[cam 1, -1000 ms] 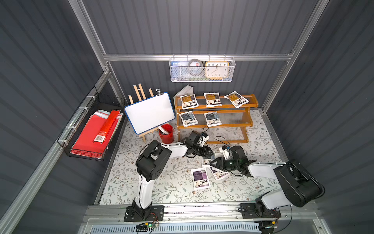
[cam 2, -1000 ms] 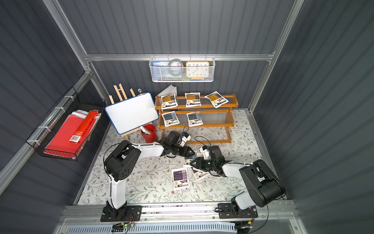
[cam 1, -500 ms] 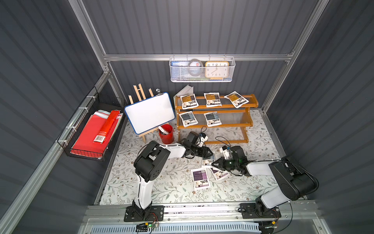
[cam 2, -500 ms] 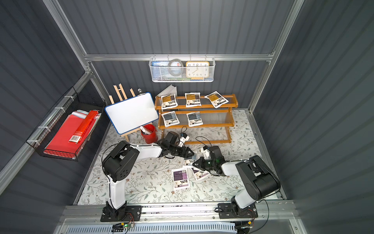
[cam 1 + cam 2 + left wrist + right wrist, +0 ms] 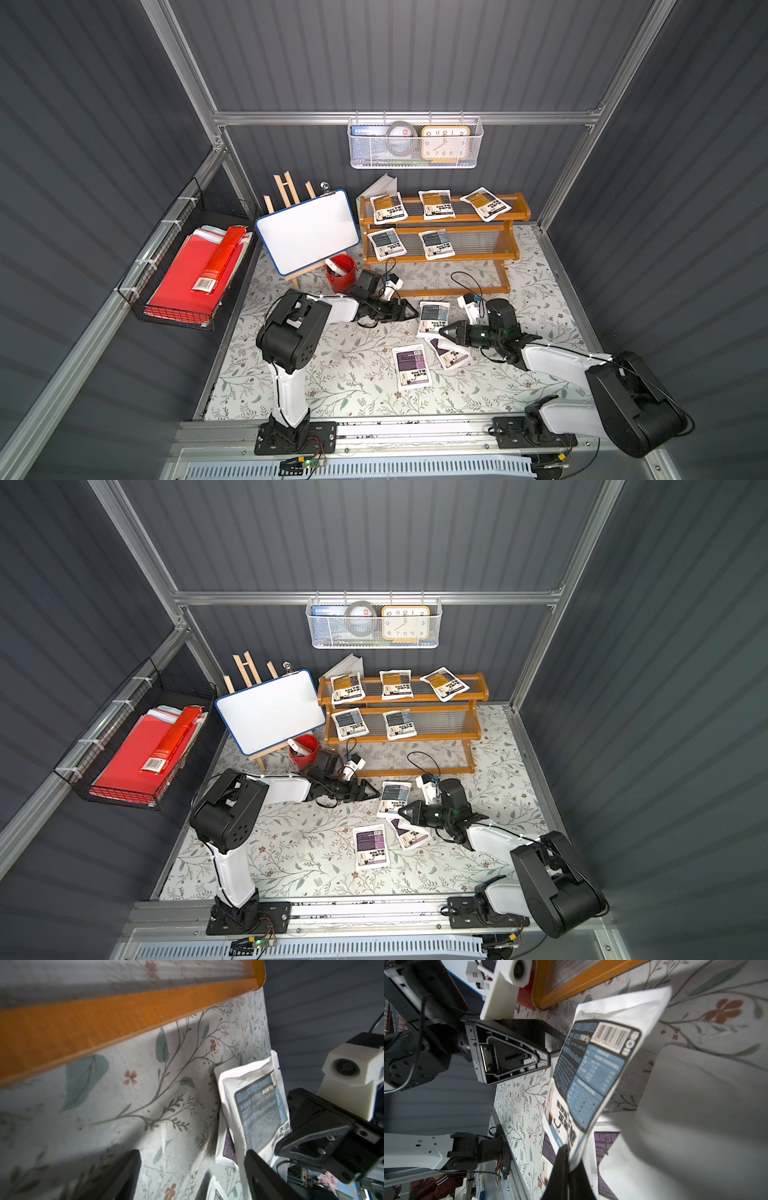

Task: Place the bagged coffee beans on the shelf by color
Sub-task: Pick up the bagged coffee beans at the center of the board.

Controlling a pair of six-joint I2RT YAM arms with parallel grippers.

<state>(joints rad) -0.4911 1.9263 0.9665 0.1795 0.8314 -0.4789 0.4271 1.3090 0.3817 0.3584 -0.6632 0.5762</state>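
Right gripper (image 5: 443,331) pinched tight on near edge of blue-grey pouch (image 5: 433,316), pouch tilted up off floral mat (image 5: 332,374), right in front of shelf (image 5: 515,214). Left gripper (image 5: 409,312) spread wide just beside same pouch, not gripping. Top tier: three amber pouches (image 5: 435,204). Middle tier: two shelved blue-grey pouches (image 5: 435,244). Two purple pouches (image 5: 411,368) flat on mat nearby.
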